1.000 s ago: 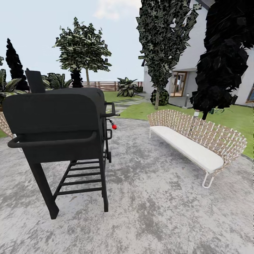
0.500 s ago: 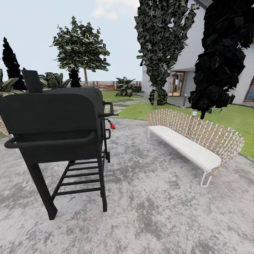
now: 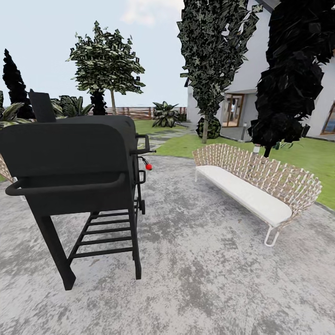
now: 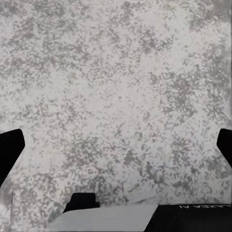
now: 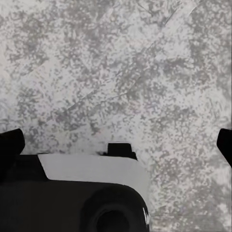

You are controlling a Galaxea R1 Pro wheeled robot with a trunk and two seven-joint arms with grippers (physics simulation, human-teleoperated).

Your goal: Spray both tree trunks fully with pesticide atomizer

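The pesticide atomizer is out of view. Far off across the lawn, in the head view, stands a tree (image 3: 107,60) with a spreading green crown on a thin bare trunk (image 3: 113,101). My left gripper (image 4: 116,147) is open over the mottled grey stone patio (image 4: 121,72), its dark fingertips (image 4: 9,150) far apart and nothing between them. My right gripper (image 5: 116,147) is open in the same way above the same paving (image 5: 121,63), and it too holds nothing.
A black barbecue grill (image 3: 74,163) on legs stands close at the left. A woven bench (image 3: 251,193) with a white cushion sits at the right of the patio (image 3: 195,279). Dark narrow trees (image 3: 214,46), a house (image 3: 251,79), lawn (image 3: 316,158) and a fence (image 3: 135,111) lie beyond.
The whole head view has slid slightly left, so the camera has turned a little. The grill and the bench have not moved.
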